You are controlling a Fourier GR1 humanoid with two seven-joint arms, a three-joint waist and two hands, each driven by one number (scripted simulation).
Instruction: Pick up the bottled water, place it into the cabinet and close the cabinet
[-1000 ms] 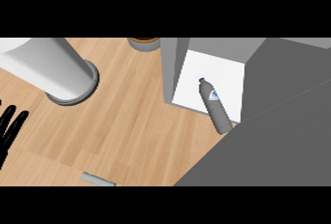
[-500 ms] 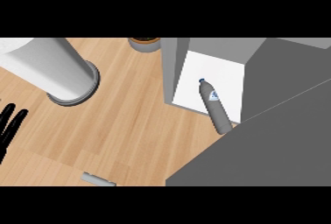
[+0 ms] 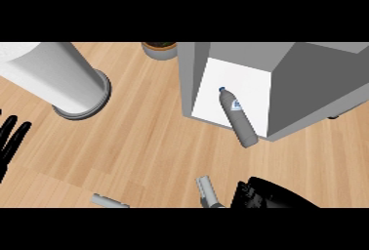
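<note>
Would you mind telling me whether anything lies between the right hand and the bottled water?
Nothing visible does: bare wooden counter separates the black right hand from the grey plastic water bottle, which lies partly inside the open grey cabinet.

No text, brand, number or sign can be read anywhere in the head view. The water bottle (image 3: pixel 238 117), lying inside the open cabinet (image 3: pixel 216 73), carries a small blue-and-white label near its neck, but whatever is printed on it is too small to make out.
</note>
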